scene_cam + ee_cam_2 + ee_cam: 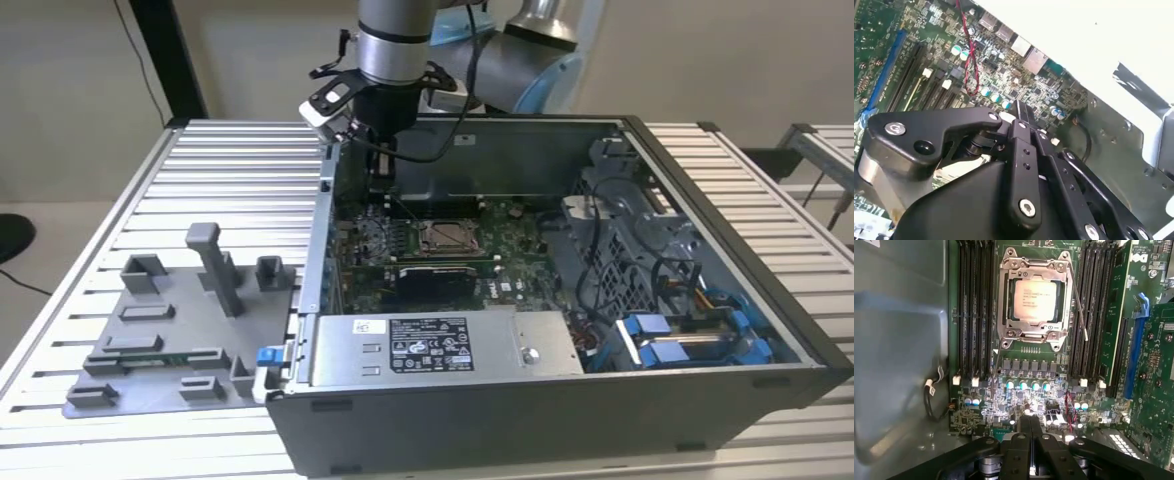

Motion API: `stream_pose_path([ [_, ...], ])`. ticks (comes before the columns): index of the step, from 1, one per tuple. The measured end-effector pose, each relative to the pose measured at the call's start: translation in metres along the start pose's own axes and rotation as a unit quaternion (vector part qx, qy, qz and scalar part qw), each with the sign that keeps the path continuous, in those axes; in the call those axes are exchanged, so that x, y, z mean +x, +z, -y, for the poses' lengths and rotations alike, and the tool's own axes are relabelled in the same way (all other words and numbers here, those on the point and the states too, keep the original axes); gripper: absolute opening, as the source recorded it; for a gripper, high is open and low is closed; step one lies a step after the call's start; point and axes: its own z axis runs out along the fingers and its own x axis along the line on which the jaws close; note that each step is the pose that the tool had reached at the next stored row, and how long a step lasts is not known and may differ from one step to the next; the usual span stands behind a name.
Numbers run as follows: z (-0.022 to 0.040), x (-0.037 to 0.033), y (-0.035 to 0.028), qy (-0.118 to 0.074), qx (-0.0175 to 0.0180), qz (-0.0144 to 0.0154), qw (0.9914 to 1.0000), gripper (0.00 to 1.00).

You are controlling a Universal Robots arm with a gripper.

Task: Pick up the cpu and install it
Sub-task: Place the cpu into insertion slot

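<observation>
A ribbed aluminium bench [200,160] in front of a plain pale wall carries an open computer case [534,420]. The case lies on its side with the open face up, which lets the arm [394,40] reach straight down into it. On the exterior view's left a grey fixture tray [147,350] stands beside the case, and its moulded blocks probably serve to keep parts at known spots. The arm enters at the upper middle of the exterior view, and its hand [382,188] hangs inside the case close to the wall at the upper left of the opening. In both wrist views the hand [1021,107] [1030,424] shows its two black fingers [1024,432] pressed together with nothing between them, so it is closed and empty. It hovers over the capacitor-strewn edge of the green motherboard [1024,390]. The cpu [445,236] lies near the middle of the board in the exterior view, well apart from the hand. In the first wrist view the cpu [1035,300] sits flat and square inside the metal socket frame [1004,315], pale top upward, between two banks of memory slots [974,315]. That squared seating is what the socket's contacts need. I judge the chip to be already placed, though whether the frame's wire levers are latched I cannot tell.
</observation>
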Motion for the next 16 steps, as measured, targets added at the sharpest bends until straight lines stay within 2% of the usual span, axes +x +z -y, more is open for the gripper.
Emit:
stream_pose_path([
  [12, 0.0001, 0.0, 0.0, 0.0, 0.0015, 0.0001, 1.0, 0.0],
  [13, 0.0001, -0.0001, 0.0, 0.0, 0.0013, -0.001, 1.0, 0.0],
  [16, 0.0002, -0.0005, 0.0, -0.004, -0.0011, -0.0268, 0.99963, 0.0],
])
